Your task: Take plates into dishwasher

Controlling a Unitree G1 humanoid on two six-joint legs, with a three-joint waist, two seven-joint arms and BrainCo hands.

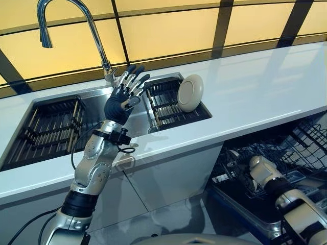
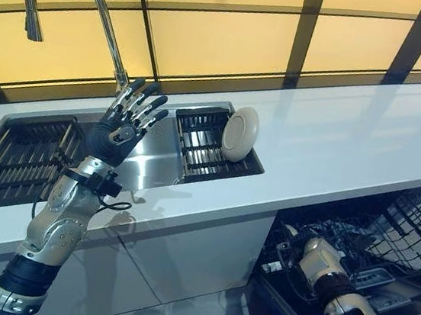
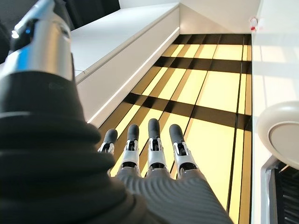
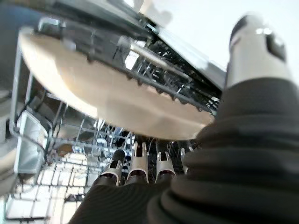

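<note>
A cream plate (image 1: 190,93) stands on edge in the black rack (image 1: 166,104) of the right sink basin. My left hand (image 1: 121,104) is raised over the sink just left of that rack, open, fingers (image 3: 154,135) straight, holding nothing, a short gap from the plate (image 3: 280,135). My right arm reaches down into the open dishwasher's lower rack (image 1: 306,148). In the right wrist view my right hand (image 4: 135,172) has straight fingers pointing into the wire rack, under a second cream plate (image 4: 117,93) that sits among the wires.
A tall chrome faucet (image 1: 92,25) rises behind the sink, close to my left hand. The left basin holds another black rack (image 1: 46,127). A white counter (image 1: 255,92) runs to the right above the dishwasher. Wire baskets (image 2: 409,228) crowd the dishwasher.
</note>
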